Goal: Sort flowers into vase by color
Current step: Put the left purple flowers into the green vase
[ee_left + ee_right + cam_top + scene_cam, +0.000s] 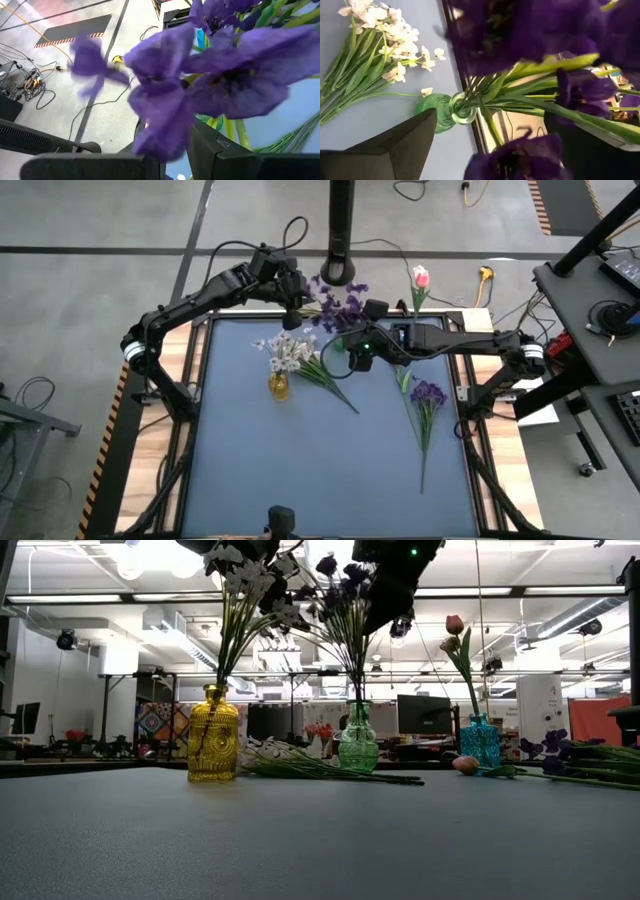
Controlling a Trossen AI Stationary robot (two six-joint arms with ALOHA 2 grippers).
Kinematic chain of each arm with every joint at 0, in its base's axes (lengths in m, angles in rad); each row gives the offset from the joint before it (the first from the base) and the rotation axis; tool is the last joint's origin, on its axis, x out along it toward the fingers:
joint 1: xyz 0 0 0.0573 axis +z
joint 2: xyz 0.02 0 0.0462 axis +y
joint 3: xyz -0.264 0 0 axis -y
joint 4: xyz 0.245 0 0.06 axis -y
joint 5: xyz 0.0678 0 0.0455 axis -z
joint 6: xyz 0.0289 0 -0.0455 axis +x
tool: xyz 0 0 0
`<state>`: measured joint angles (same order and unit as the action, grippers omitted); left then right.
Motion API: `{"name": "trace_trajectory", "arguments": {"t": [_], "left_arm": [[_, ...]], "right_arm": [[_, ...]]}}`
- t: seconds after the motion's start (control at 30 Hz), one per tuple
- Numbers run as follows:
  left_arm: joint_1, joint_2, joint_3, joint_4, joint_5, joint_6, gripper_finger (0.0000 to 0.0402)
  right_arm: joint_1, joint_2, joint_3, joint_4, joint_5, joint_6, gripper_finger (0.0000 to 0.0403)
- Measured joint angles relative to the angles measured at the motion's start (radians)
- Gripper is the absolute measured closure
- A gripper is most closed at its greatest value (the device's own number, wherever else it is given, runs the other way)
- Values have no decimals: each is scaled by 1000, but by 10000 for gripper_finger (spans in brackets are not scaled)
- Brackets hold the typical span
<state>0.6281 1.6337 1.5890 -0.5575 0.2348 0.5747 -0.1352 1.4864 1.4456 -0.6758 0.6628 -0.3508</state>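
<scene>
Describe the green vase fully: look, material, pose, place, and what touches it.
The green vase is a small bulbous bottle of translucent, patterned green glass with a narrow neck and round rim. It stands upright near the table's far edge, between the yellow vase and the blue vase. Green stems of the purple flowers stand in its mouth. White flowers lie on the table beside it. Both grippers hover up by the blossoms, not touching the glass.

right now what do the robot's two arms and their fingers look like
Both arms are dark, nearly black, built of slim jointed links. The left arm and the right arm each carry a pale silvery ring near the outer joint. A small green light glows on the right arm's wrist. Black cable loops over the left wrist. In the wrist views the fingers are flat, matte black wedges with angular edges.
</scene>
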Motion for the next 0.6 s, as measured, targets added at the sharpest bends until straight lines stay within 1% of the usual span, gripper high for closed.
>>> {"name": "trace_trajectory", "arguments": {"t": [0.1,0.47,0.53,0.6], "left_arm": [[0,0,0,0,0,0,359],[0,0,0,-3,-9,1,359],[0,5,0,-4,-11,1,359],[0,13,0,-7,-13,3,359]], "right_arm": [[1,0,0,2,0,-5,34],[7,-28,0,55,-3,-16,33],[10,-43,0,61,-36,-16,33],[11,-56,0,70,-110,-4,33]]}}
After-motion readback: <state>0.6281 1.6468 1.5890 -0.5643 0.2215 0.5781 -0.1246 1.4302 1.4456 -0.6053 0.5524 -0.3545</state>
